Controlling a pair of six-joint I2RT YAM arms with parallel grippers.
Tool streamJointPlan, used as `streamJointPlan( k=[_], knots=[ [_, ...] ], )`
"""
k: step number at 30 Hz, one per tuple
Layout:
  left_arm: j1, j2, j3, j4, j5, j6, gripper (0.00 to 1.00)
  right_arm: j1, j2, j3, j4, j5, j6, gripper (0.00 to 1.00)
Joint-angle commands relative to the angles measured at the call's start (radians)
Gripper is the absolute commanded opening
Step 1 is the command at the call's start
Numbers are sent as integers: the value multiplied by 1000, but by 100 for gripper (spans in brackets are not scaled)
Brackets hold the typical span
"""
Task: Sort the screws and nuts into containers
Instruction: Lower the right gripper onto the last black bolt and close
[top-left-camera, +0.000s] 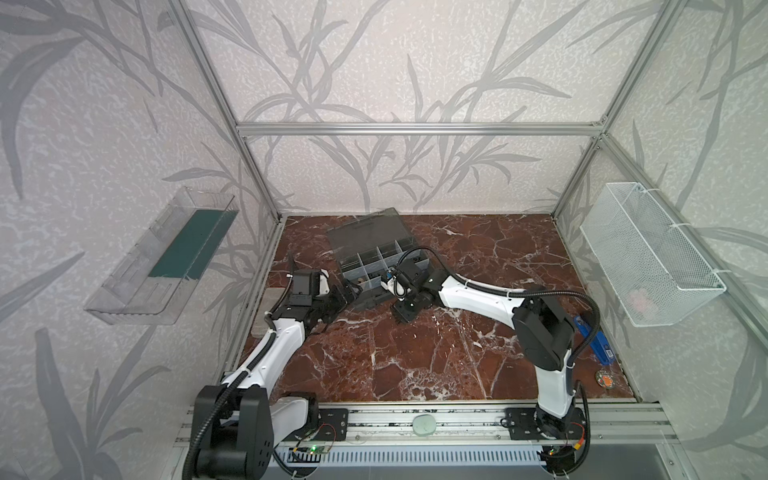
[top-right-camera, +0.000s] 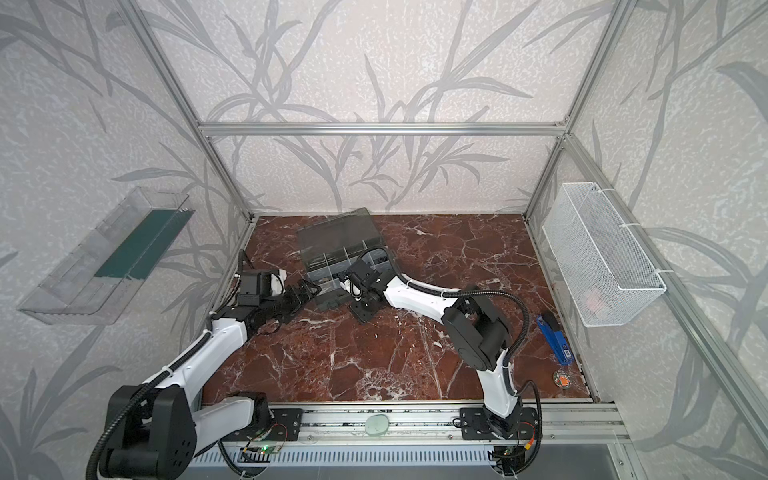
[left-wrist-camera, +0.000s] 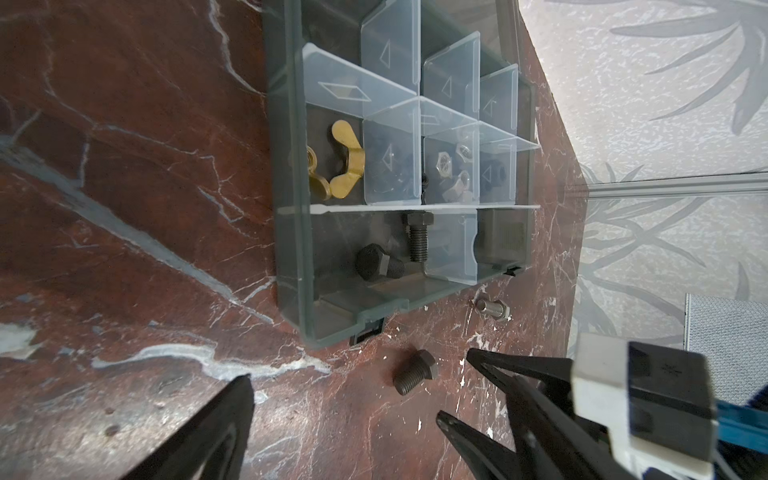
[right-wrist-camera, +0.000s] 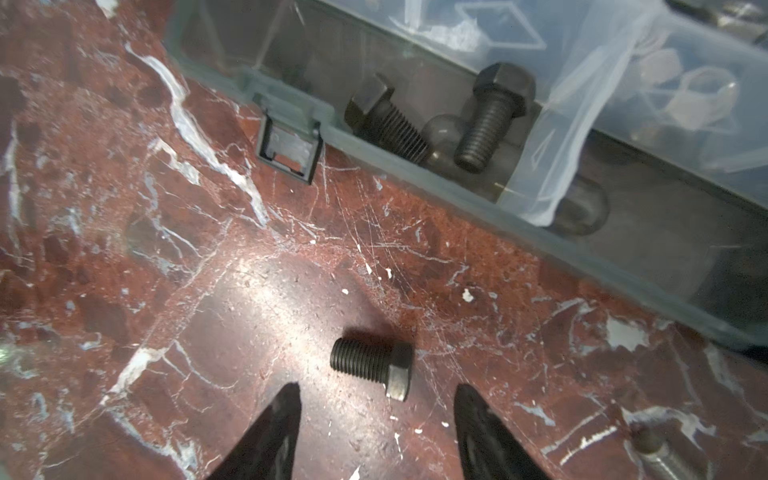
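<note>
Marble desk bearing one open organizer case; my left tool and right tool, both spread wide and empty, the right flanking one loose black screw beside the case, one silver screw nearby; inside, two black screws share the front cell and about three silver nuts another.

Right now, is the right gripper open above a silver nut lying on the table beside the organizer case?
Not a silver nut: the right wrist view shows a black screw lying on the table beside the organizer case, with the right gripper open above it.
</note>
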Motion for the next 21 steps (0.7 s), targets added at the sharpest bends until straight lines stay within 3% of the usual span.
streamJointPlan(
  k=[1, 21],
  knots=[
    [6, -12, -12, -5, 2, 2, 93, 3, 29, 19, -26, 38, 6, 63],
    [7, 0, -11, -10, -3, 7, 93, 16, 81, 16, 2, 0, 69, 65]
  ],
)
